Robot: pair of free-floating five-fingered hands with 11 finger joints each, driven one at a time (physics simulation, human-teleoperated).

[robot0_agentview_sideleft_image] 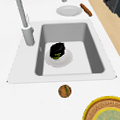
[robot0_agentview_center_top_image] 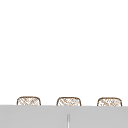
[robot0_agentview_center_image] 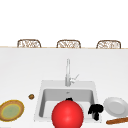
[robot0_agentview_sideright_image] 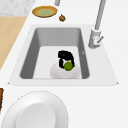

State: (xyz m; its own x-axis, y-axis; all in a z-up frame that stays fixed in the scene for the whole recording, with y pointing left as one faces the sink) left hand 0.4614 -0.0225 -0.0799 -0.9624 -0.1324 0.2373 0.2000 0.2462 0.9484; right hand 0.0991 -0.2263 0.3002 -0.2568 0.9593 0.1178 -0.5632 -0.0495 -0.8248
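A large red ball (robot0_agentview_center_image: 67, 115) sits closest to the front camera, covering most of the left hand (robot0_agentview_center_image: 69, 99) low in the sink (robot0_agentview_sideright_image: 25, 62).

From the right side, that hand's fingers curl round a small green fruit (robot0_agentview_sideright_image: 68, 66), just over a white dish (robot0_agentview_sideright_image: 56, 72) on the basin floor. A firm grip centred over the dish seems wise. The sink walls and faucet (robot0_agentview_center_image: 67, 72) are close. The right hand (robot0_agentview_center_image: 96, 110) hangs near a white plate (robot0_agentview_center_image: 115, 106) and brown stick (robot0_agentview_center_image: 117, 121); I cannot tell how its fingers are set.

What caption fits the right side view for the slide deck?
Black hand with fingers curled on a green ball above a white dish in the sink, faucet alongside.
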